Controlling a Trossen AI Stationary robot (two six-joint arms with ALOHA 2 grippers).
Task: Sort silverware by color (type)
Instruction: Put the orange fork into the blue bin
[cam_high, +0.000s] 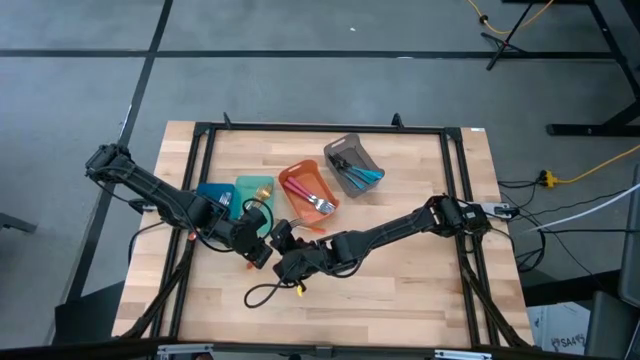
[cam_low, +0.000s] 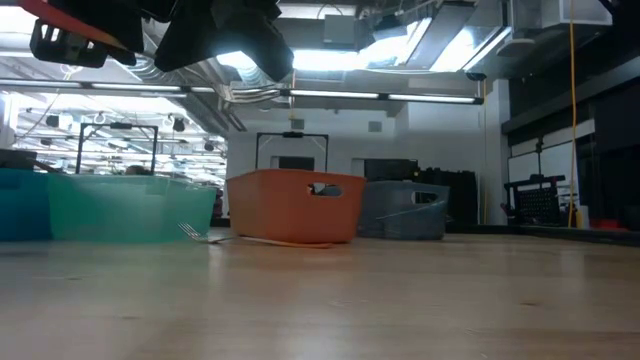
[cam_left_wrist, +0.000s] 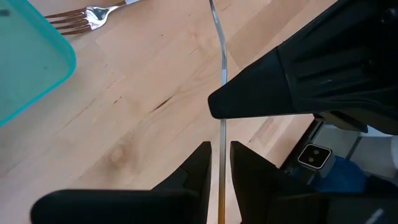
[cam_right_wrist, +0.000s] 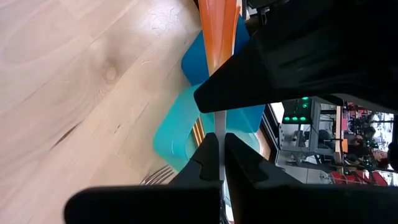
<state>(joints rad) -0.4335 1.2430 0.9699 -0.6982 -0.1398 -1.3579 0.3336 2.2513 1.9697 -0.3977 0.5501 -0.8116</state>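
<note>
Above table, utensil (cam_left_wrist: 222, 134) between both jaws.

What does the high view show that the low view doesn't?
Only the high view: both arms whole, left gripper and right gripper meeting mid-table, pink forks inside the orange bin, blue utensils inside the grey bin. Only the low view: the room behind. Both: the teal, orange and grey bins, and a fork on the table.
</note>
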